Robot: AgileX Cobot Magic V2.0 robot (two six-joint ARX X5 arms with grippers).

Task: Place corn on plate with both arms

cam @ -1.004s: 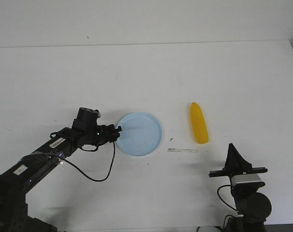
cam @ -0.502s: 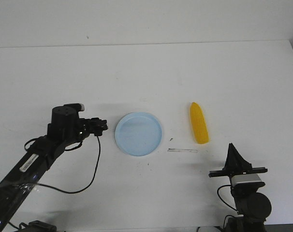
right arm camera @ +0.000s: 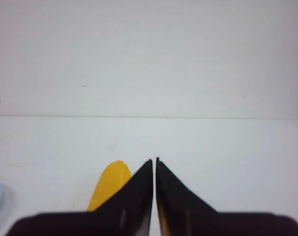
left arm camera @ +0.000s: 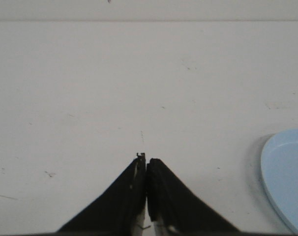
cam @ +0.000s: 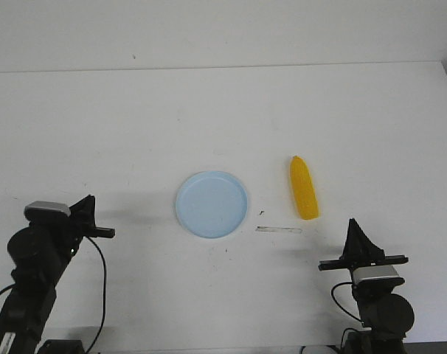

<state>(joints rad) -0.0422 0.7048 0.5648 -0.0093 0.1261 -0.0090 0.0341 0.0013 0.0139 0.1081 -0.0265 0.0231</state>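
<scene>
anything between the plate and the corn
Only table with a thin strip and a small dark speck on it separates the plate from the corn; the front view shows it.

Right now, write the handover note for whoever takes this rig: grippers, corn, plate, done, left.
Left gripper: shut, holding nothing, still moving near the table's front left, apart from the plate.
Right gripper: shut, holding nothing, parked front right, just short of the corn.
Plate: flat on the table, mid-front, nothing on it.
Corn: lying on the table right of the plate, not touching it, pointed end away from the robot.
Done: nothing visible on the corn.
Left: grasp the corn and set it on the plate.
</scene>
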